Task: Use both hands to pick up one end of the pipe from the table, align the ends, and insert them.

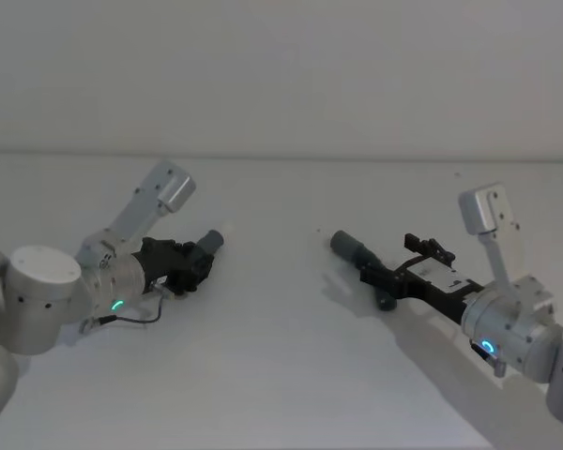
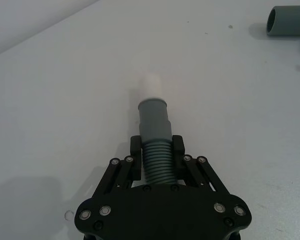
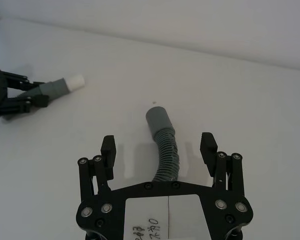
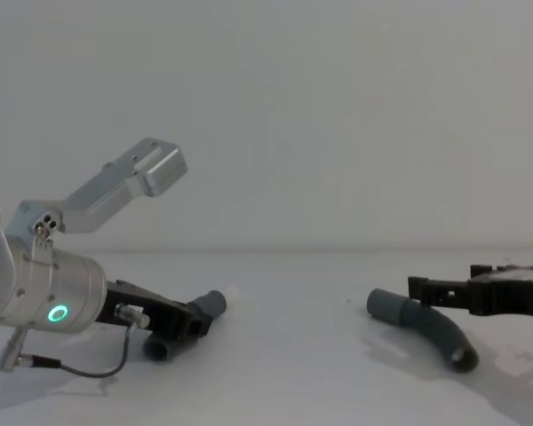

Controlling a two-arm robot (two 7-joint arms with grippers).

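Left hand: 1 pipe piece (image 1: 211,242) (image 1: 349,247), right hand: empty

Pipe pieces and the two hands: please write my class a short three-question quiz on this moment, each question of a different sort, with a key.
1. True or false: the left hand is shut on the ribbed body of the white-tipped piece.
2. How does the right hand stand to the second piece? A) shut on it; B) open, one finger on either side of it; C) open, far off to one side of it.
3. What surface does the second piece lie on?
Key: 1 true; 2 B; 3 the table.
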